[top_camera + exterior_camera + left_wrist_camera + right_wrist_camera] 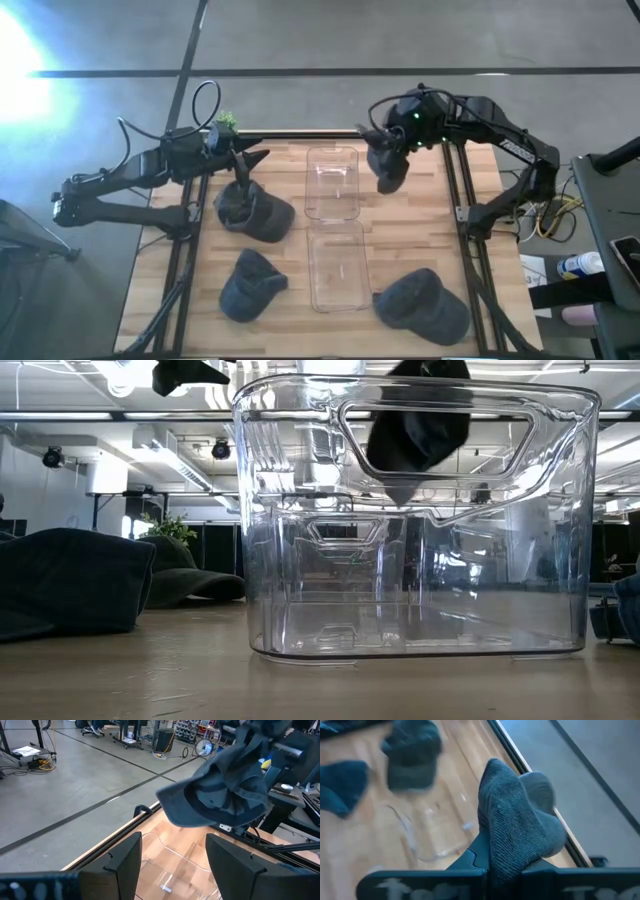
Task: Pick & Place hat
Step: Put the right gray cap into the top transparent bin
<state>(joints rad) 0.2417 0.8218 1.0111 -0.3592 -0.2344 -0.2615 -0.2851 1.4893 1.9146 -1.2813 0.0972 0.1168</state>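
Note:
Several dark grey caps are in view. One cap (pixel 390 172) hangs from my right gripper (pixel 384 150), above the right rim of the far clear bin (pixel 332 183); the low view shows this cap (pixel 420 425) through the upper part of the near clear bin (pixel 410 520). Three more caps lie flat on the wooden table: one (pixel 256 210) left of the far bin, one (pixel 250 283) left of the near bin (pixel 338 265), and one (pixel 422 305) right of it. My left gripper (pixel 248 160) is open in the air over the left cap, pointing toward the held cap (pixel 225 790). My right gripper holds the cap by a bunched fold of its fabric (pixel 506 851), pinched between the two fingers (pixel 470 860). The fingers come from above. The cap is lifted clear of the table and hangs below them, its brim (pixel 175 807) sticking out to one side.
Black rails (pixel 452 190) frame the tabletop on the left, right and far sides. The two clear bins stand one behind the other in the table's middle. A small green plant (pixel 226 121) sits at the far left corner. Bare wood (pixel 420 225) shows between the bins and the right rail.

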